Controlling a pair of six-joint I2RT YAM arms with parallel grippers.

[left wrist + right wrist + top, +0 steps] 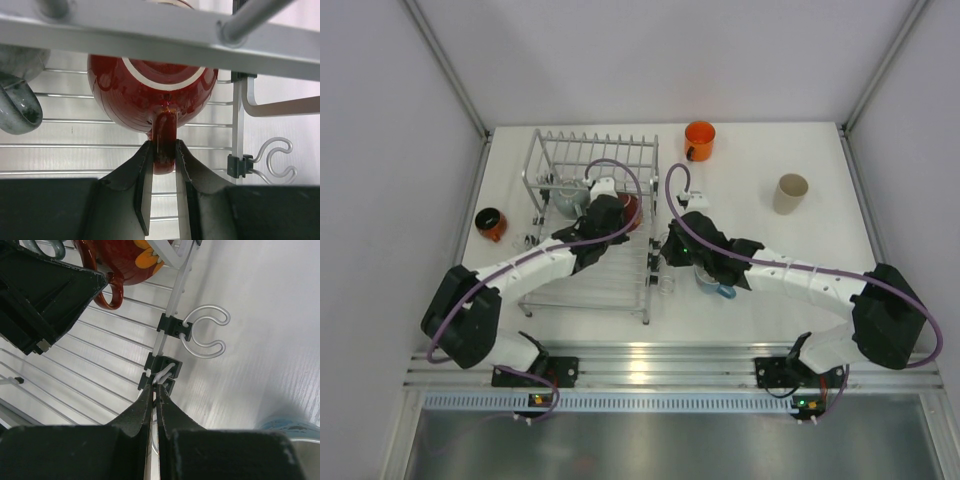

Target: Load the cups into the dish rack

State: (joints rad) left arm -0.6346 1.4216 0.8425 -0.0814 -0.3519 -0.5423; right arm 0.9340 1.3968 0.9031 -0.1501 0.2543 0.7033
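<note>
The dish rack [545, 170] stands at the left middle of the table. My left gripper [163, 150] is shut on the handle of the red mug [150, 95], which is held inside the rack [150, 35]; from above the mug [631, 212] shows at the rack's right side. My right gripper [156, 392] is shut on a wire at the rack's right side rail [167, 327]. The light blue mug [712, 284] sits under my right arm and shows in the right wrist view [290, 424]. The bright orange mug [700, 140], the grey-beige cup [790, 193] and the dark red-orange mug [490, 223] stand on the table.
A grey mug [563, 196] lies in the rack's back part and shows at the left of the left wrist view [20, 102]. White wire hooks [205, 332] stick out from the rack's right rail. White walls enclose the table on three sides.
</note>
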